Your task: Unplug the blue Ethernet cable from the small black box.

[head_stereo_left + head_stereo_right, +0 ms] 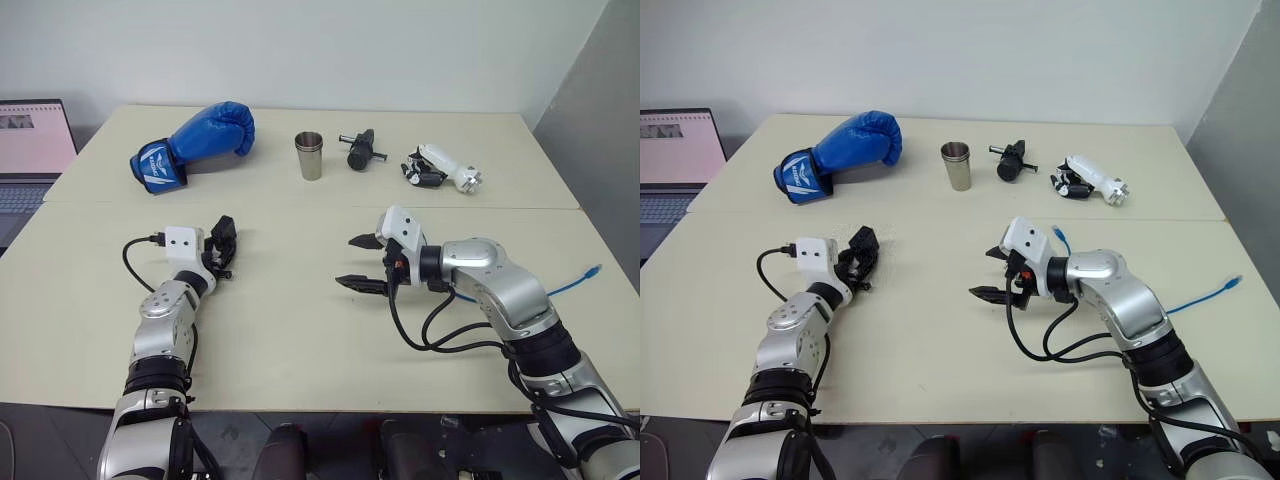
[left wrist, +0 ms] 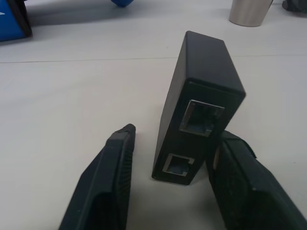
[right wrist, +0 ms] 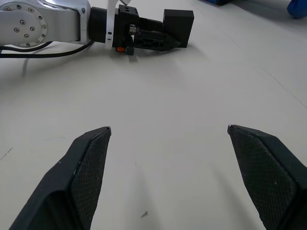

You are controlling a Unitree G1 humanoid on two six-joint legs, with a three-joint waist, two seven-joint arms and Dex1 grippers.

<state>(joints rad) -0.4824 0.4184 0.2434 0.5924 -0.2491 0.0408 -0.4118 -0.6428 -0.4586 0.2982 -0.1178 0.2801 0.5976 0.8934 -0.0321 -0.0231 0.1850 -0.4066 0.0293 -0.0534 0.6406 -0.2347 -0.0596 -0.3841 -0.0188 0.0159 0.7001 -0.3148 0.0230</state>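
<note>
The small black box stands on its edge on the table between the fingers of my left gripper. One finger is clear of the box and the other is close against it, so the gripper is open. Both ports in the box's near face are empty. The blue Ethernet cable lies on the table at the right, behind my right forearm, with one end showing by the wrist. My right gripper hangs open over the table's middle, pointing toward the box, and holds nothing.
At the back of the table lie a blue boxing glove, a metal cup, a black cylindrical tool and a white and black part. A laptop sits off the table's left side.
</note>
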